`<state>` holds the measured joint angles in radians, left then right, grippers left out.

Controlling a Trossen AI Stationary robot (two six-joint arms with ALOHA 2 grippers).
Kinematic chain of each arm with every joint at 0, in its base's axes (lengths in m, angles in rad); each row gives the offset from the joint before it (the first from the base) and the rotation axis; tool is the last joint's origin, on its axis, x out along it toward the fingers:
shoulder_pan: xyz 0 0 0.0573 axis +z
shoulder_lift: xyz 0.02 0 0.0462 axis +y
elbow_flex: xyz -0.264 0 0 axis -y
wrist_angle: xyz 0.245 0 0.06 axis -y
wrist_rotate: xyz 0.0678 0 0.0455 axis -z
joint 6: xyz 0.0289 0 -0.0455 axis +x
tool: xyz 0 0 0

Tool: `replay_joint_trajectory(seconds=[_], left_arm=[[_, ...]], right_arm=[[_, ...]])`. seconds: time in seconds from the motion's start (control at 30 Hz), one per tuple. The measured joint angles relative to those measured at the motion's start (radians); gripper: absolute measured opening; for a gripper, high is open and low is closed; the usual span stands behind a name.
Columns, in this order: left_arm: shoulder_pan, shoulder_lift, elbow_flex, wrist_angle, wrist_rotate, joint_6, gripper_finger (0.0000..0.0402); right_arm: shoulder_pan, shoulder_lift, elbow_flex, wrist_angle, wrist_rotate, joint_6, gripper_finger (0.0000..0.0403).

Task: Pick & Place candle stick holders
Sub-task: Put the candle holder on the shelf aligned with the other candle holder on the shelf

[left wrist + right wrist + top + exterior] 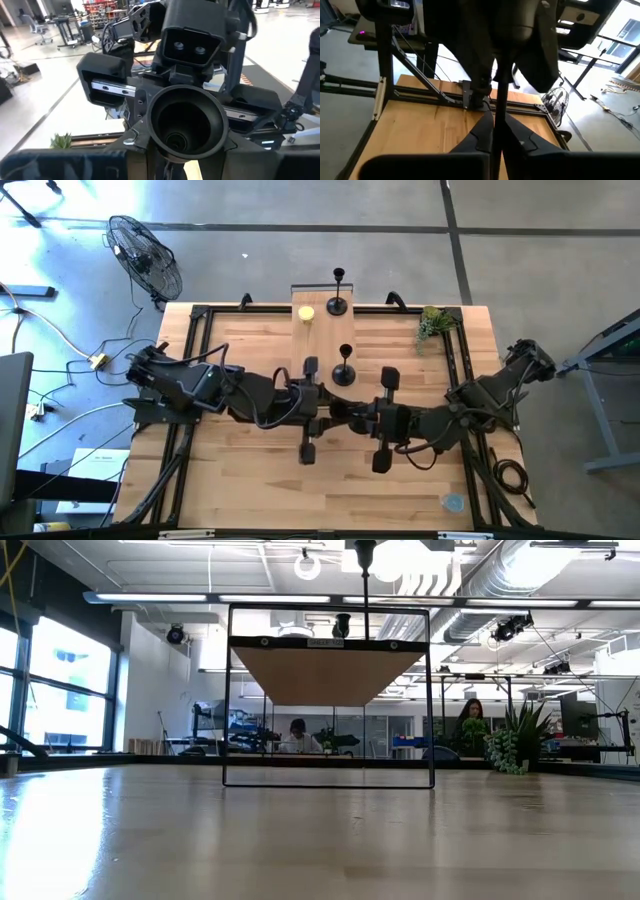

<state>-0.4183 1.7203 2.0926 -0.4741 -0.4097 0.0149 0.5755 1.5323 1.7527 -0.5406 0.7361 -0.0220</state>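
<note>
One black candle stick holder is off the table between my two grippers at the table's middle. Its cup mouth (185,120) faces the left wrist camera, its thin stem (498,90) runs up from my right gripper, and its base is hidden. My right gripper (360,418) is shut on the stem. My left gripper (328,412) is at the cup end. A second holder (343,370) stands on its disc base just beyond them. A third holder (338,295) stands on the raised shelf (365,292) at the far edge. My right gripper pinches the holder's stem (494,116) between its two fingers (480,137), coming from the table's right. The stem rises beyond the fingertips, slanting up toward the left arm. The holder is clear of the table.
A green plant sprig (432,327) sits at the far right corner and a yellow object (306,313) by the shelf's left end. Black frame rails (455,370) run along the table's sides. A fan (150,260) stands on the floor. People (297,735) sit in the room beyond.
</note>
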Motion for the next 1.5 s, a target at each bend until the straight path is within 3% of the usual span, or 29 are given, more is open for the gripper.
replay_joint_trajectory(seconds=[0.13, 0.4, 0.6, 0.97, 1.2, 1.33, 1.5], left_arm=[[0.0, 0.0, 0.0, 0.012, 0.016, 0.006, 0.0105], [-0.002, 0.0, -0.001, 0.067, 0.028, -0.002, 0.0267], [-0.004, -0.001, -0.001, 0.136, 0.076, 0.0, 0.0325], [-0.06, -0.064, -0.001, 0.177, 0.081, 0.006, 0.0337], [-0.066, -0.133, -0.001, -0.049, -0.012, -0.133, 0.0337], [-0.066, -0.162, 0.0, -0.145, -0.009, -0.132, 0.0337], [-0.067, -0.174, 0.0, -0.244, 0.067, -0.127, 0.0337]], right_arm=[[0.001, 0.0, 0.0, 0.001, -0.008, -0.005, 0.0016], [0.0, 0.0, 0.0, -0.011, -0.003, -0.025, 0.0011], [0.002, -0.002, 0.0, -0.045, 0.045, -0.015, 0.0008], [0.081, -0.054, 0.0, -0.218, 0.226, 0.105, 0.0007], [0.2, -0.132, 0.0, -0.442, 0.397, 0.346, 0.0007], [0.276, -0.173, 0.0, -0.542, 0.506, 0.48, 0.0007], [0.342, -0.206, 0.0, -0.581, 0.653, 0.522, 0.0007]])
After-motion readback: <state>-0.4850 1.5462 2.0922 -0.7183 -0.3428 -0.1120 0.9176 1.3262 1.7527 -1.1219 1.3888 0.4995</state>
